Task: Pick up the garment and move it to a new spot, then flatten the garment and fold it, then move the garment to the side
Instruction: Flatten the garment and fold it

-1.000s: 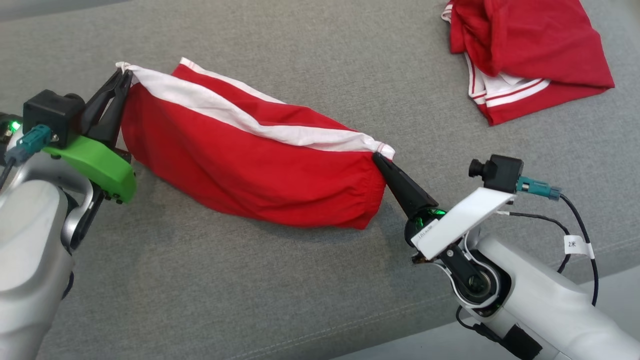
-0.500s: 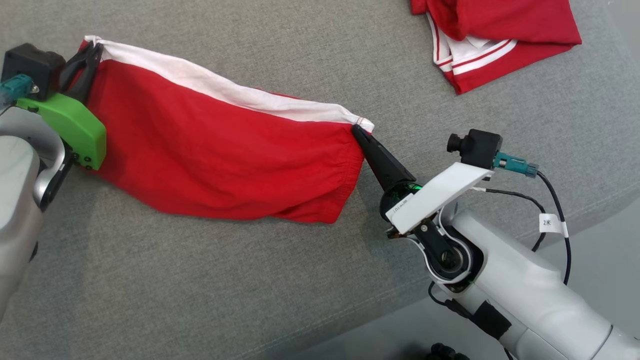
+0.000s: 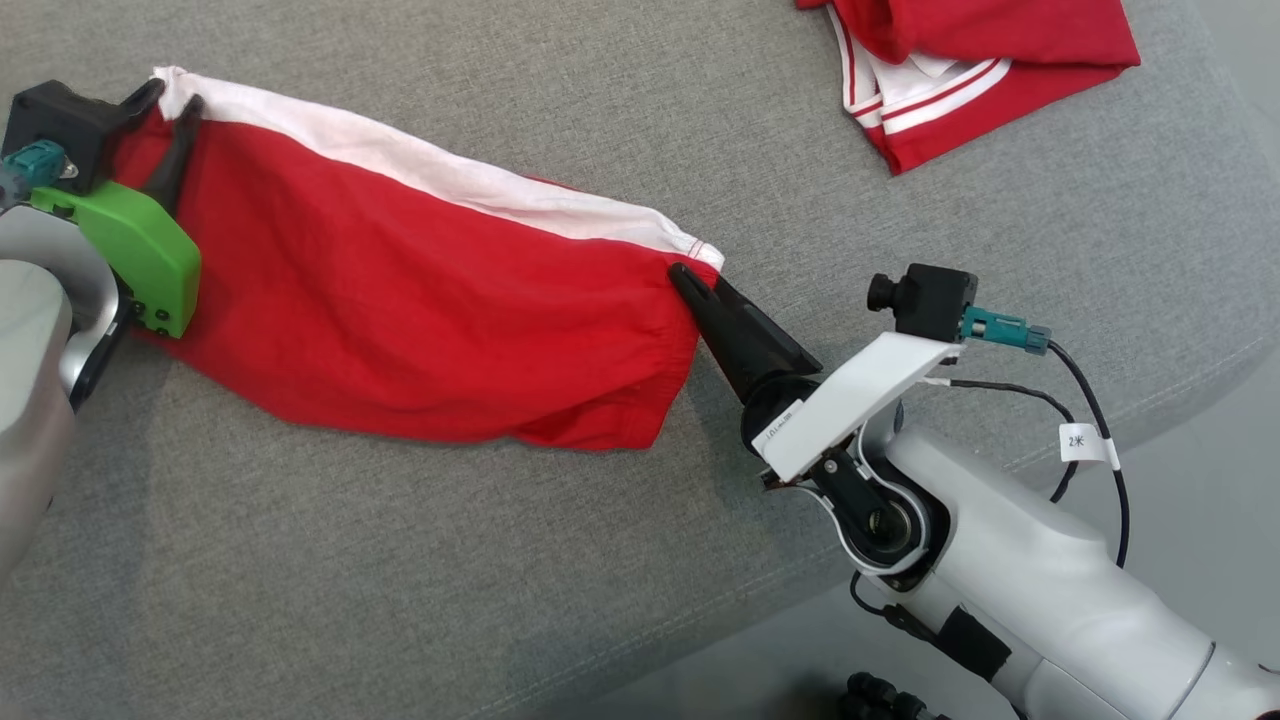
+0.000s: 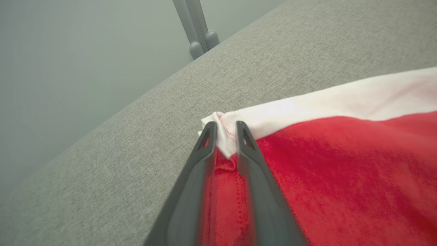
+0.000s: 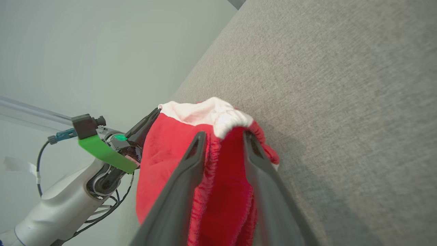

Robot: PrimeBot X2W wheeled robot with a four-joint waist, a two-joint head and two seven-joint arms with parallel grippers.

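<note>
Both pairs of fingers have parted since a second ago. My left gripper [image 3: 165, 102]: narrowly apart, white-banded corner lying loose between the fingers. My right gripper [image 3: 692, 282]: slightly apart around the opposite gathered corner. Red shorts [image 3: 420, 310]: spread on grey cushion [image 3: 400, 570], between both grippers. Second red garment [image 3: 985, 50]: far right, well apart.

Lower right, my grey arm [image 3: 1050, 590] bears a black right gripper [image 3: 698, 280], white bracket [image 3: 860, 395], camera [image 3: 925, 300], teal plug [image 3: 1000, 328] and tagged cable [image 3: 1105, 420]; upper left, a green bracket [image 3: 140, 250].
</note>
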